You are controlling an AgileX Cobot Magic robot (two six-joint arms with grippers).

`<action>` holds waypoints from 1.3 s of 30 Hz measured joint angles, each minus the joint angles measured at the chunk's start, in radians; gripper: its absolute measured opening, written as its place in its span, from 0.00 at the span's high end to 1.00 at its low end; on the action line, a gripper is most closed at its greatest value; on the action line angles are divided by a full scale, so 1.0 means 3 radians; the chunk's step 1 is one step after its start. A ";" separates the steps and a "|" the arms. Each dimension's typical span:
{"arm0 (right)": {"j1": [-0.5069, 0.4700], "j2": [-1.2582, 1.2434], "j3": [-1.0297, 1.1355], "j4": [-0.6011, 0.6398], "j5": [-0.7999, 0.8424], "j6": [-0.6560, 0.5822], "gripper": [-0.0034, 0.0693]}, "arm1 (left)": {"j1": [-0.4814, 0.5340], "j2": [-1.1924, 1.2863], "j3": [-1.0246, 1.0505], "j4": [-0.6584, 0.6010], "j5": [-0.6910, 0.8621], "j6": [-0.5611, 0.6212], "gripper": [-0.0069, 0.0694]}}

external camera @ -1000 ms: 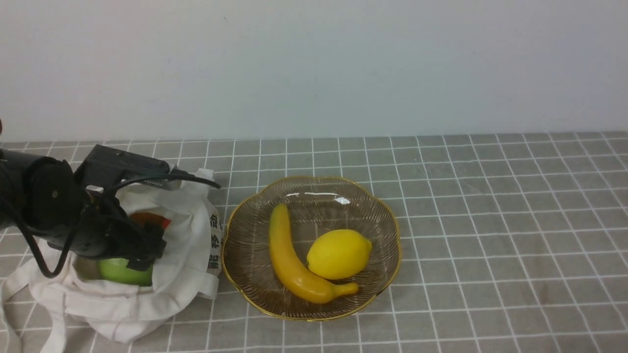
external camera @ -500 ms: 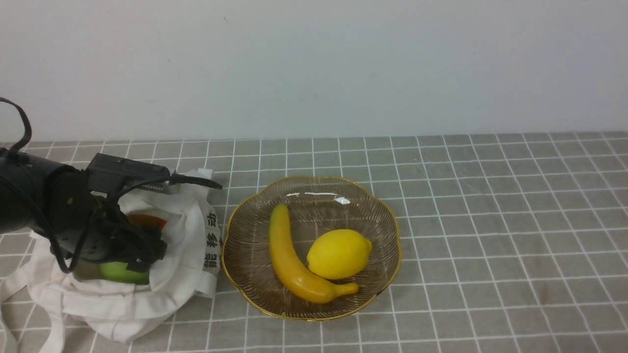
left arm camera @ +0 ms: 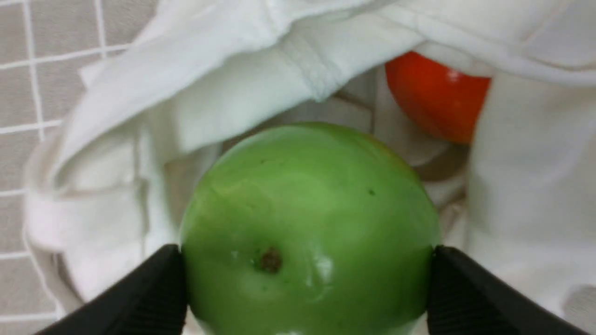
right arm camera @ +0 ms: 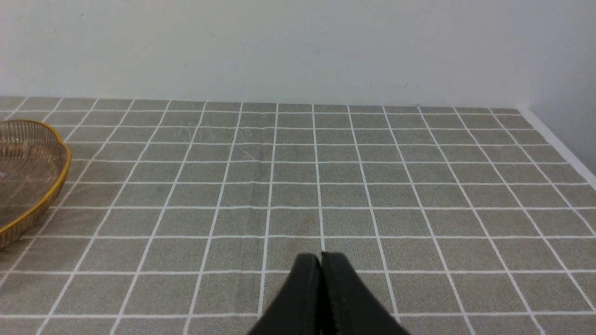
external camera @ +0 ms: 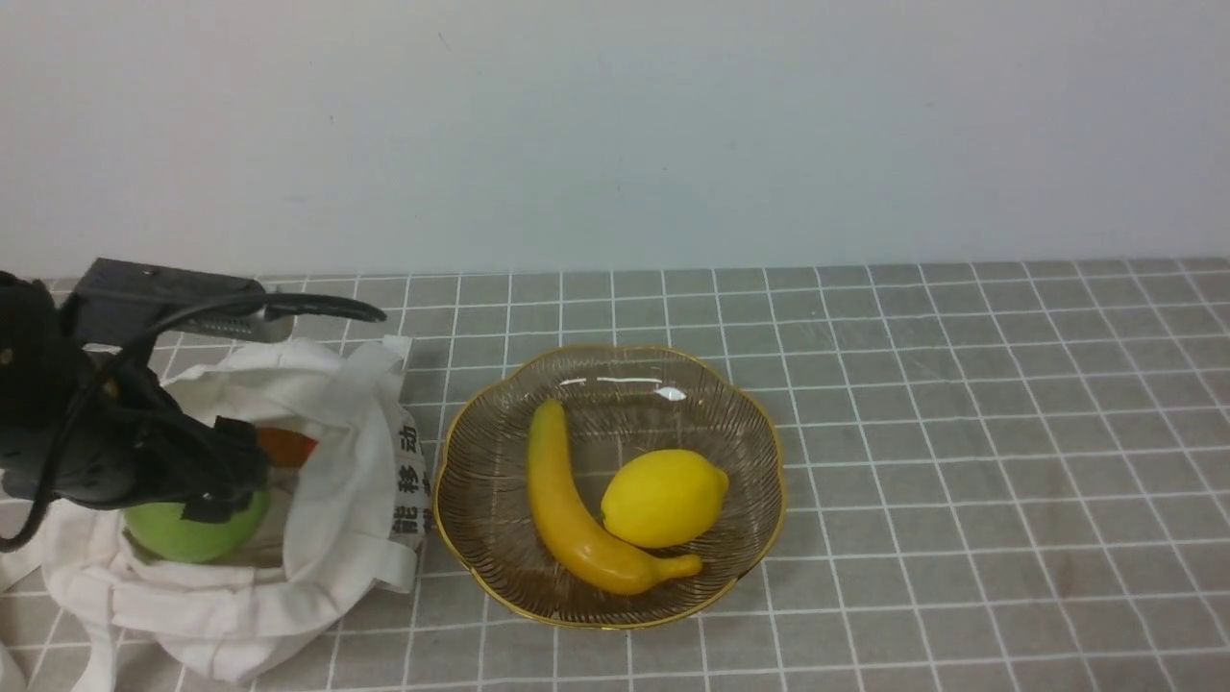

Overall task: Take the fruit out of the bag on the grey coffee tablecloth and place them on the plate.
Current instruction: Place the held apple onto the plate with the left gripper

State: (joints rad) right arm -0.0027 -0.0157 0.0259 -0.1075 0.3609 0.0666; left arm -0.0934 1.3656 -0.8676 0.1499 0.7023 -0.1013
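The left claw (left arm camera: 307, 279) is spread wide around the green apple (left arm camera: 307, 209), one black finger pressed to each side of the fruit, so it has the apple in its grip; the apple sits in the open mouth of the white cloth bag (external camera: 336, 481), at the left end of the table, and whether it rests on the cloth below cannot be told; just past it, deeper in the bag and half under a fold, lies the orange fruit (left arm camera: 435, 102), apart from the apple and the fingers; the bag slumps on the grey checked tablecloth (external camera: 961, 432), its printed black characters facing the plate (external camera: 759, 423); the plate, ribbed brownish glass with a gold wavy rim, stands just beside the bag on its right, and holds a banana (external camera: 567, 509) and a lemon (external camera: 663, 498) that touch each other; the right claw (right arm camera: 321, 260) is closed, its two fingertips pressed together with nothing between them, above bare tablecloth well to the right of the plate; a plain pale wall (external camera: 615, 125) rises behind the table.
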 joint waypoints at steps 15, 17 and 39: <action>0.0000 0.0000 0.0000 0.0000 0.0000 0.0000 0.97 | -0.0323 -0.1107 0.0024 -0.1671 0.0018 0.1113 0.12; 0.0000 0.0000 0.0000 0.0000 0.0000 0.0000 0.97 | -0.0452 -0.1029 0.0024 -0.1993 -0.0107 0.1477 0.12; 0.0000 0.0000 0.0000 0.0000 0.0000 0.0000 0.97 | -0.0758 0.0845 0.0024 -0.2848 -0.1395 0.1958 0.12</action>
State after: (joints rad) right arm -0.0027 -0.0157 0.0259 -0.1075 0.3609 0.0666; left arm -0.3207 1.6191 -0.8604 -0.7044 0.2839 0.4861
